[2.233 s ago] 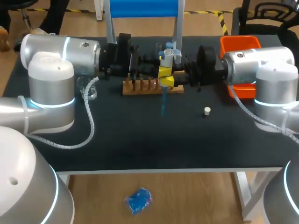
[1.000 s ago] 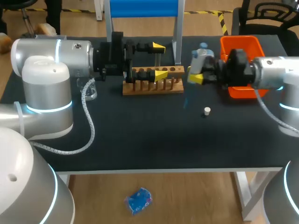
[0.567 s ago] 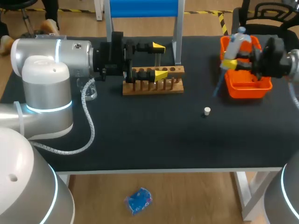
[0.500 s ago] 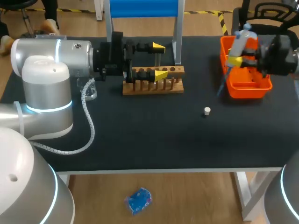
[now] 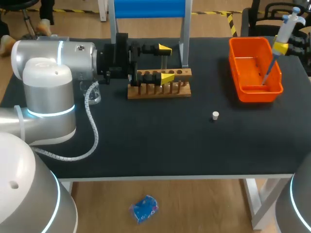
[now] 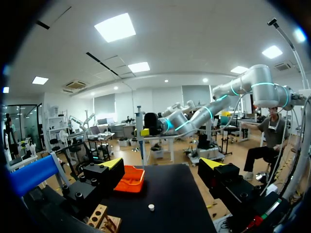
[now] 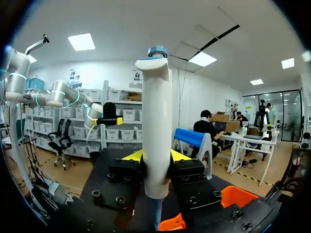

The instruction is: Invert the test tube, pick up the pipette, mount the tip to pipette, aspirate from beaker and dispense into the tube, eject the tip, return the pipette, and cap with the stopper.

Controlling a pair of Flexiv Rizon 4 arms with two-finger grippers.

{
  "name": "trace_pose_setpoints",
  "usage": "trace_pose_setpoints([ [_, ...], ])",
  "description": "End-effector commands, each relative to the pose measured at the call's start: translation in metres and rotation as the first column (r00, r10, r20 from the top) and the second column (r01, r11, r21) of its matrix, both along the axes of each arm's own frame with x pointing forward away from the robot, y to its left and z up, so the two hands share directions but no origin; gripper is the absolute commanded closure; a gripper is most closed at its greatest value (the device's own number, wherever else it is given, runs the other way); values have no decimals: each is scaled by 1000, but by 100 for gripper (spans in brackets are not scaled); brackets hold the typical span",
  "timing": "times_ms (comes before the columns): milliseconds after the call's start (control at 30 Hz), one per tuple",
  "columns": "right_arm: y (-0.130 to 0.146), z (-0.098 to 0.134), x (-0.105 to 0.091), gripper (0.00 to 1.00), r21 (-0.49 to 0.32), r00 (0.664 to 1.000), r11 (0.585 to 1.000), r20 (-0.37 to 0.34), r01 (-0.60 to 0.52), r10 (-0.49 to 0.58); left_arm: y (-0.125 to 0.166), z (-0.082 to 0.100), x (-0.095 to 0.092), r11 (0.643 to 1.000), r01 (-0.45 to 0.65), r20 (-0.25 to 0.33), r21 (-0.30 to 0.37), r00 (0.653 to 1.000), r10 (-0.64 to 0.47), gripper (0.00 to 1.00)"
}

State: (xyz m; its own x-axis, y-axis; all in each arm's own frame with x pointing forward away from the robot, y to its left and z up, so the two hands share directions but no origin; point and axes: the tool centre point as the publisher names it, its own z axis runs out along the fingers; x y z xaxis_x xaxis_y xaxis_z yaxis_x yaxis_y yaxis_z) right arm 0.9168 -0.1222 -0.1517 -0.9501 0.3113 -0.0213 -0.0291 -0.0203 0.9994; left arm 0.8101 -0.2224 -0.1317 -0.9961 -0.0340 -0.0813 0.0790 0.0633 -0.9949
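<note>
Over the orange bin [image 5: 241, 44] at the table's [image 5: 146, 145] far right corner, the pipette [image 5: 284, 28] is being held by the right gripper [image 7: 156, 156], tilted, with its blue-capped head uppermost and its thin tip [image 5: 266, 76] pointing down inside the bin. Seen from the right wrist, the white body is being clamped between the two yellow-tipped fingers, one pressing on each side, so the jaws are being kept narrow around it; the head is standing well above the fingers and the lower part is passing down below them. Whether the tip is touching the bin's floor cannot be told. Near the table's middle, the left gripper [image 5: 166, 63] is being held over the wooden rack [image 5: 158, 92], its jaws spread wide; from the left wrist nothing is being gripped between its fingers, and the rack is lying under one of them. The small white stopper [image 5: 215, 115] is lying on the bare black top, apart from both grippers, between the rack and the bin and nearer the front edge. A clear beaker [image 5: 93, 95] is standing beside the left arm, partly hidden by it and its cable. Behind the rack, a blue-topped stand [image 5: 148, 8] is rising at the table's far edge.
</note>
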Motion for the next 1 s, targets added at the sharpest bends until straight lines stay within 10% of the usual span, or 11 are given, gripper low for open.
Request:
trace_pose_setpoints([
  [33,-11,-11,24,100,7,999,999,-2,-33,33,-1,-1,0,1000,-2,1,-2,1000,2,0],
  [567,-13,-24,96,100,-3,993,993,-3,-120,120,-1,-1,0,1000,-2,1,-2,1000,2,0],
  [1000,-13,-24,97,100,-21,987,987,12,-161,161,-1,-1,0,1000,-2,1,-2,1000,2,0],
])
